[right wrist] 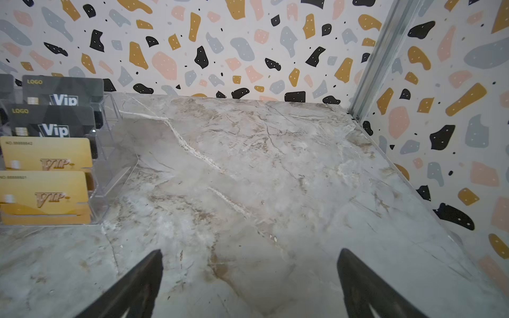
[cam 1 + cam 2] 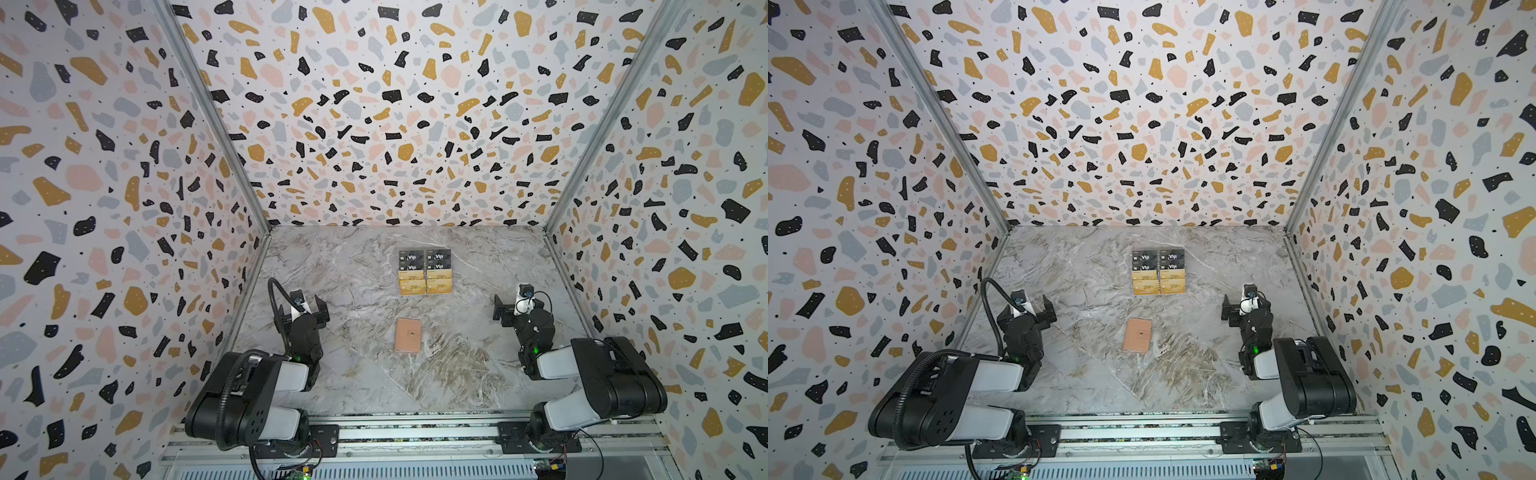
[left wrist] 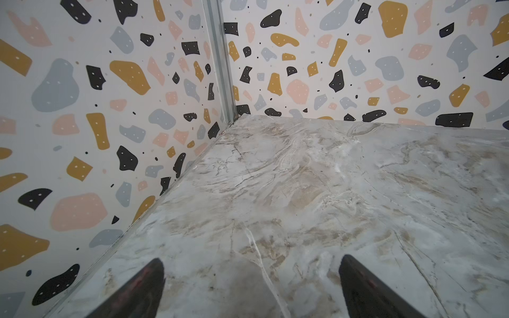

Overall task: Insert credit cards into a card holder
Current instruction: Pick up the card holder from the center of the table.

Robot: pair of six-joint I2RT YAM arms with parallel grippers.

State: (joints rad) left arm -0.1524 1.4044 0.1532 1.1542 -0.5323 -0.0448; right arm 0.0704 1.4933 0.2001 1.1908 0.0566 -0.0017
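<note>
In a top view, the smooth salmon card holder lies closed at the center of the marble-pattern counter. Gold credit cards stand nearer the far edge, before black cards printed "Vip".

Left wrist view: left gripper wide, holding nothing.

Right wrist view: right gripper wide, holding nothing. Gold cards read "VIP", in a clear tiered stand.

The marble table bears a closed pink card holder and, farther back, a clear stand

black cards "LOGO", "Vip", credit cards "VIP"
</note>
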